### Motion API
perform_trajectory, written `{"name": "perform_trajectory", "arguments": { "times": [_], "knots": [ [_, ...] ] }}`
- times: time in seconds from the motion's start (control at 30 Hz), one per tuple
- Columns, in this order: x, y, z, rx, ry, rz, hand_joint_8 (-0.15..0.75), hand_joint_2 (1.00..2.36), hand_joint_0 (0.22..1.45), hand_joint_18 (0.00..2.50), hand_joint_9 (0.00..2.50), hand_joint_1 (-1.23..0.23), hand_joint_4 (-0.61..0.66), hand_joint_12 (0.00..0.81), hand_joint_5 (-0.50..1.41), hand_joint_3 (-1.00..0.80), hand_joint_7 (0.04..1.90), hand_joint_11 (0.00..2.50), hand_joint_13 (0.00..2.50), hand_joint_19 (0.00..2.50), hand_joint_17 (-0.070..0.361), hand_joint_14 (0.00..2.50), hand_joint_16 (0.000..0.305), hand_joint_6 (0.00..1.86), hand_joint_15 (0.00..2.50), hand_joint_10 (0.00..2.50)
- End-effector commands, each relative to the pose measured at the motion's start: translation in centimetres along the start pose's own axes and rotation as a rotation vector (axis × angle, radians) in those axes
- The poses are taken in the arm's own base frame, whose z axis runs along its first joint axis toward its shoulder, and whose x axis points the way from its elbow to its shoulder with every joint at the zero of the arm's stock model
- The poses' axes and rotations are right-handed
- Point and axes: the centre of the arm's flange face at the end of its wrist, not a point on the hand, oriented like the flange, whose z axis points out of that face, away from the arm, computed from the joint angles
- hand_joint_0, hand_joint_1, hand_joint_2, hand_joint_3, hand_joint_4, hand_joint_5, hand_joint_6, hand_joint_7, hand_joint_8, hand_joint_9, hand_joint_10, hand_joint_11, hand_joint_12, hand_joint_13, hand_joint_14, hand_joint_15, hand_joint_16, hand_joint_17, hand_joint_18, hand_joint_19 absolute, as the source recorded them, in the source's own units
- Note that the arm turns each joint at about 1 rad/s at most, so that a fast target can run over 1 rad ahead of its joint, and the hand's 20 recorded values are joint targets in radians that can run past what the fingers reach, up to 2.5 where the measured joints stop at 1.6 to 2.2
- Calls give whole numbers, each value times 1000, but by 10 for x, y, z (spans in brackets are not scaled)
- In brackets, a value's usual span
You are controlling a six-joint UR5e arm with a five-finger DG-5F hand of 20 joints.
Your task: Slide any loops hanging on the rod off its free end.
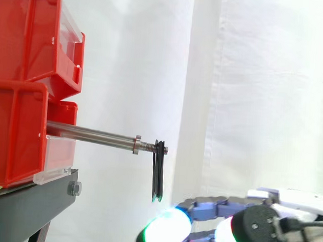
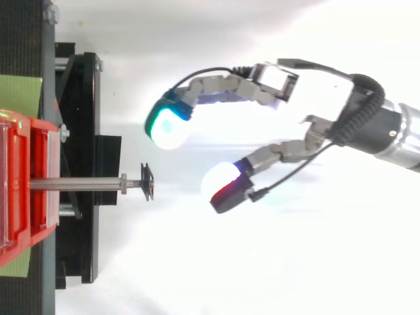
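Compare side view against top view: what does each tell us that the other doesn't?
Side view: the black loop hangs down from the threaded tip of the rod; the hand sits lower than the rod. Top view: fingers spread, open, with a clear gap beyond the rod's free end. Both: loop on rod, hand touching nothing.

Two red bins [image 1: 12, 139] are stacked on a black stand [image 1: 36, 201]; a green sheet [image 2: 20, 98] is laid beneath them.

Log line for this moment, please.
black loop hangs at free end of rod | hand open, apart from loop | loop not yet off
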Motion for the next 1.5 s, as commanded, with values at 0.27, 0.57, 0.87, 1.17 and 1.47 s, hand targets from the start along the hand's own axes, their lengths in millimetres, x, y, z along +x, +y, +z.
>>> {"name": "perform_trajectory", "arguments": {
  "times": [0.27,0.57,0.87,1.17,1.47],
  "knots": [
    [4,6,25,-71,-11,16,262,1000,503,440,487,-759,241,337,-182,-500,939,236,420,233,111,5,49,503,122,10],
    [10,14,29,-117,-9,9,265,1000,503,446,496,-736,250,339,-170,-500,953,245,424,237,112,5,50,503,127,9],
    [15,2,28,-126,1,-25,263,1001,514,448,501,-734,251,336,-164,-497,959,247,426,252,111,5,49,503,126,9],
    [18,2,44,-156,8,-7,262,1001,523,458,507,-717,257,333,-156,-484,984,255,424,261,110,5,49,503,127,9],
    [24,20,58,-172,50,-22,260,1008,557,460,512,-691,230,326,-142,-408,1072,254,420,268,107,5,47,503,124,10]
  ]
}}
